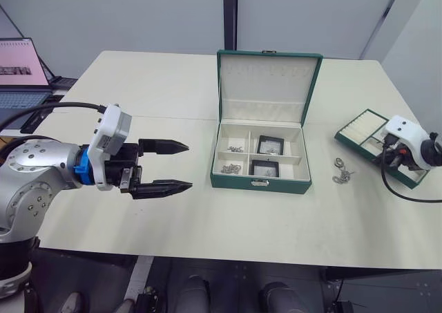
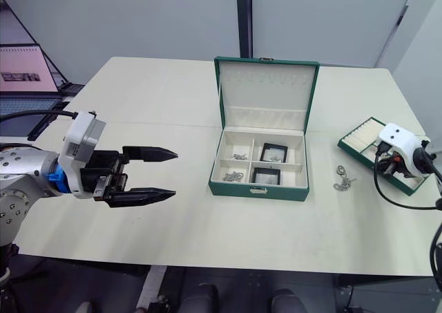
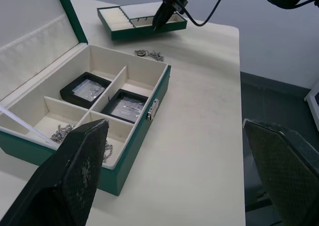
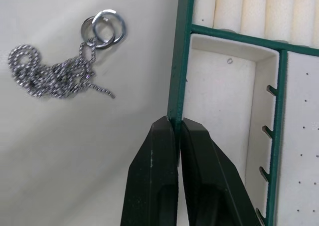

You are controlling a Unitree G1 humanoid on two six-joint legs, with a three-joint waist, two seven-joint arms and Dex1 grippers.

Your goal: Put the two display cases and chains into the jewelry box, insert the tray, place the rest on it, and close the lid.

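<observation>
The left gripper (image 1: 178, 166) is hovering with its fingers spread wide, at 9 o'clock from the box (image 1: 260, 182). The box is sitting open, lid (image 1: 268, 78) upright, two cases (image 1: 271, 145) and chains (image 1: 231, 168) lying in its cream compartments. At 3 o'clock, past a loose chain (image 4: 64, 66), the right gripper (image 4: 178, 123) is pinching the tray (image 4: 175, 81) by its green rim.
</observation>
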